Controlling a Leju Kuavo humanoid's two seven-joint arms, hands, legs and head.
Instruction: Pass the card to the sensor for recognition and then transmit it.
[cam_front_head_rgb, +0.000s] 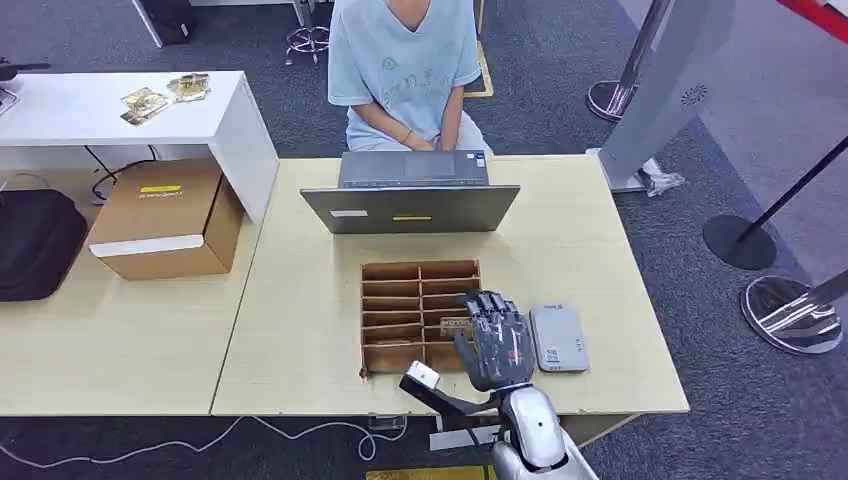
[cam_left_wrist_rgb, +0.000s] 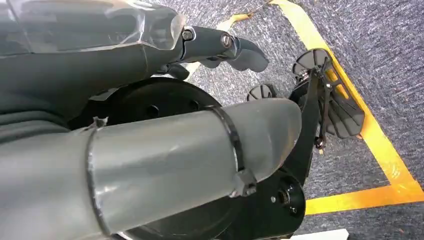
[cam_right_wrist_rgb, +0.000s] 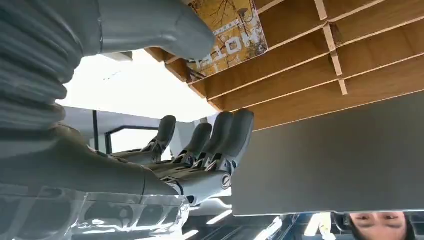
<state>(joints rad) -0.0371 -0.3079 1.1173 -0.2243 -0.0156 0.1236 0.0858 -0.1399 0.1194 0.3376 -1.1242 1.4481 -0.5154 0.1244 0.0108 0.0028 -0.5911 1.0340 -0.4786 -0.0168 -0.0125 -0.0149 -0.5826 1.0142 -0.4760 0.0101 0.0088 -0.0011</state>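
One card, still in the rack, with your right hand spread over it.

Your right hand hovers palm down with fingers apart, holding nothing, placed for a pick; under its thumb the card stands in a slot of the wooden rack, upright so an edge can be pinched. Just beside the hand lies the grey sensor, close for a short carry. Beyond are the laptop and a seated person. Your left hand hangs toward the floor; I cannot tell its state.
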